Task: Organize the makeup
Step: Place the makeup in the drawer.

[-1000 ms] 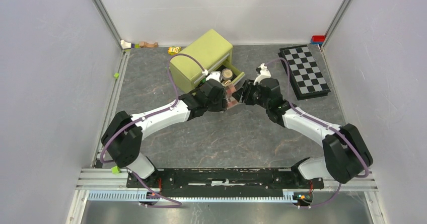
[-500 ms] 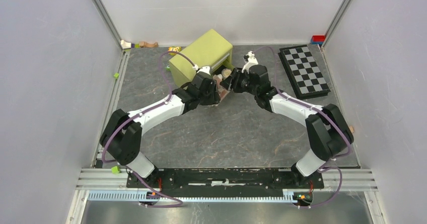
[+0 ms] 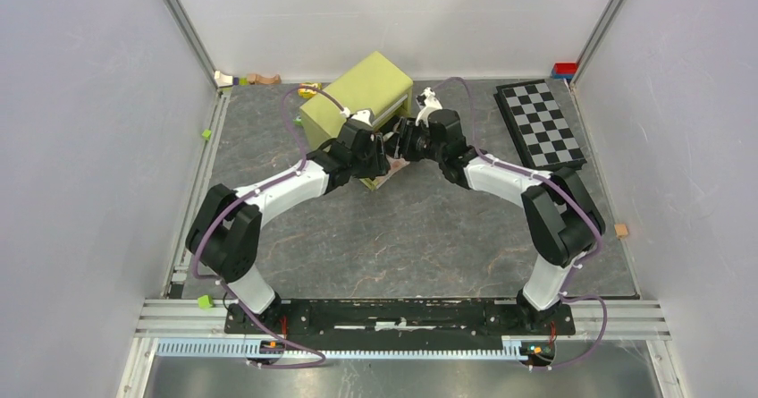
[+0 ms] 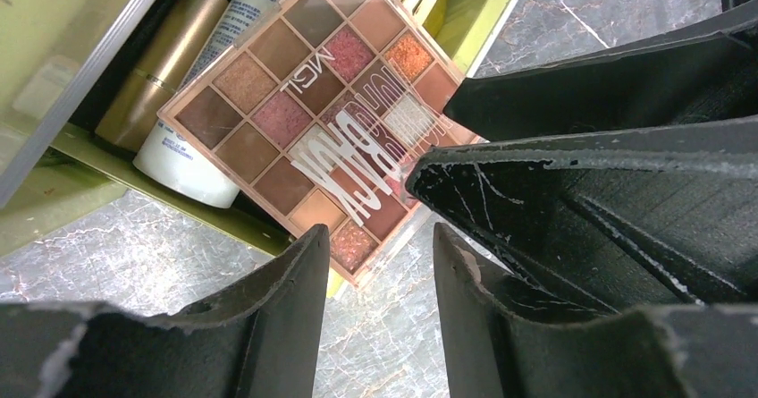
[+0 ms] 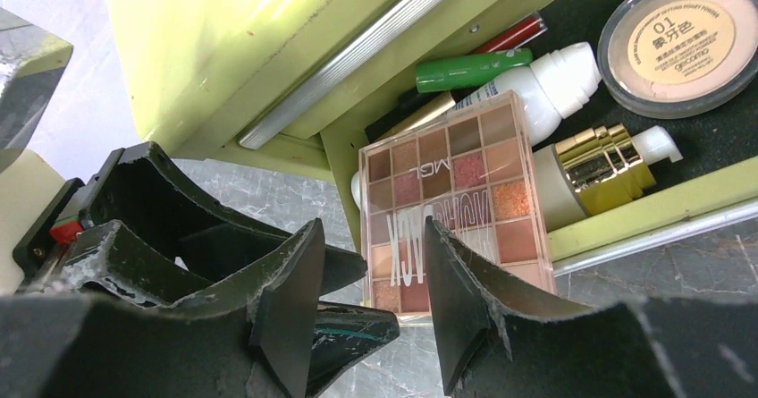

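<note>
At the drawer's (image 5: 644, 210) near lip, far-centre on the desk (image 3: 429, 237), the eyeshadow palette (image 4: 331, 121) lies tilted over the white bottle (image 4: 183, 161). Our left end effector (image 4: 382, 246) and right end effector (image 5: 374, 237) are both spread and hold nothing. We judge a clumsy nudge could tip it out.

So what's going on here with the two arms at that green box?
Both arms reach to the open drawer of the green box. The eyeshadow palette lies tilted across the drawer's front edge, only partly inside, resting on a white bottle. The left gripper and right gripper are both open and close to the palette; neither clamps it. A round compact and a green stick are already in the drawer.
</note>
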You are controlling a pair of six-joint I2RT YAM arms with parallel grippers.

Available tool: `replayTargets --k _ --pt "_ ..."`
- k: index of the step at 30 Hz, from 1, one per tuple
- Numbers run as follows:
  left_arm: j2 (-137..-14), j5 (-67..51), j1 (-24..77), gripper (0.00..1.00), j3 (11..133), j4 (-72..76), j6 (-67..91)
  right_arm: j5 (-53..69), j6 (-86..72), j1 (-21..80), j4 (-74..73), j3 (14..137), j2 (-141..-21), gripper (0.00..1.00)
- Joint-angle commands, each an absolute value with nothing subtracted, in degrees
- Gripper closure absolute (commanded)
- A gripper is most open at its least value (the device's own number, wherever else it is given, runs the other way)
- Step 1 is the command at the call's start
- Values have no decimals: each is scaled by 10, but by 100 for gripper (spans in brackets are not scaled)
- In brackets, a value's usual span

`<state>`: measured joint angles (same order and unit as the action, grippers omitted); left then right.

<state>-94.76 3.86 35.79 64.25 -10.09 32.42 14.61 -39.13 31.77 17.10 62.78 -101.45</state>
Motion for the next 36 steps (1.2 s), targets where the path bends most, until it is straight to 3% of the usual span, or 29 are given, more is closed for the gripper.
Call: replayTargets --k 1,6,18,24,26,28,36 --pt "-936 22 359 47 682 -47 299 173 -359 324 157 673 -1004 48" --pt "-915 19 359 47 697 -63 292 154 -338 299 122 681 -980 47" --pt "-754 34 359 44 660 -162 272 156 -397 246 182 523 -904 38" --pt "-615 107 358 37 638 -288 231 173 -507 248 301 442 -903 36" --pt "-580 146 358 34 646 -344 209 171 -537 250 332 427 -912 25" --pt "-549 188 358 32 653 -395 196 165 -549 251 335 429 -926 22" --pt "-424 265 358 29 602 -439 158 182 -608 257 399 447 -975 23"
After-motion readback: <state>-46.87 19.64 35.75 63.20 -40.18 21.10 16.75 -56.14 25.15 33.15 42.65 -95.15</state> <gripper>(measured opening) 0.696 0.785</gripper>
